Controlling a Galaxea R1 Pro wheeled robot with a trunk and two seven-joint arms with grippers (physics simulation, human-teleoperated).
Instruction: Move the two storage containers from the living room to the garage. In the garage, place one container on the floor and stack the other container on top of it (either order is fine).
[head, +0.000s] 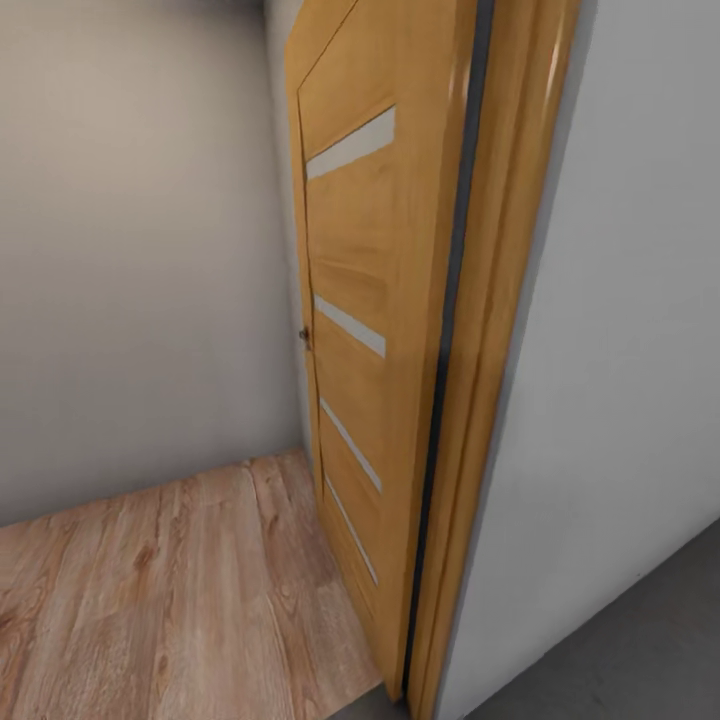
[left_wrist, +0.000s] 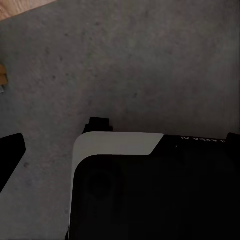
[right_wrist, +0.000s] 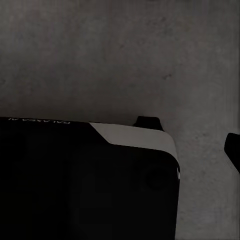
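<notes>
Grey concrete floor lies under both wrist cameras, mottled and rough, with the robot's own dark, white-edged base between the arms; a sliver of light wood planking shows at one corner of the left wrist view. Ahead, in the head view, a wooden panel door with pale inset strips stands swung against a beige wall, wood-plank floor at its foot and a grey-white wall on the other side of the frame.

Judging by this, the robot is at the doorway between garage and living room, travelling. Only a dark fingertip of each end effector shows, so I cannot tell how far either is open or whether it holds anything; neither storage container is visible. To do this leg well, steer the base through the opening squarely, keeping wide of the door leaf and frame, arms tucked.
</notes>
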